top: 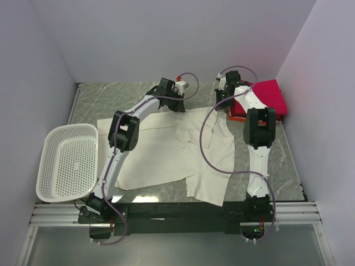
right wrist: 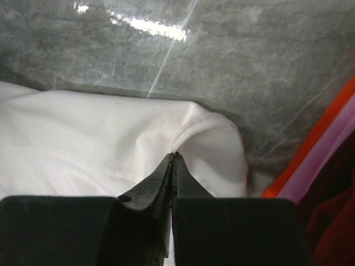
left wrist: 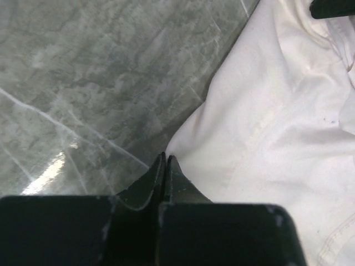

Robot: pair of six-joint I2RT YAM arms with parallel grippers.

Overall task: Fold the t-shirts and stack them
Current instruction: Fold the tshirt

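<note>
Straightening the first fold, it seems, the left fingers (left wrist: 157, 173) at 12 o'clock and the right fingers (right wrist: 165, 169) at 1 o'clock are pressed shut on the far edge of the white shirt (top: 161, 149) in the middle of the desk (top: 111, 100); next they probably must tug it slightly toward 12 o'clock and let go.

The large cream-white cloth t-shirt (top: 166, 149) lies spread on the grey marbled table (top: 111, 94). Left of it sits the white perforated plastic basket (top: 66, 160). Beyond its far right corner, the folded crimson-pink cloth t-shirt (top: 269, 97) lies on the orange-red cloth t-shirt (top: 237, 116). The left gripper (top: 177, 108) and right gripper (top: 223, 104) pinch its far edge.
</note>
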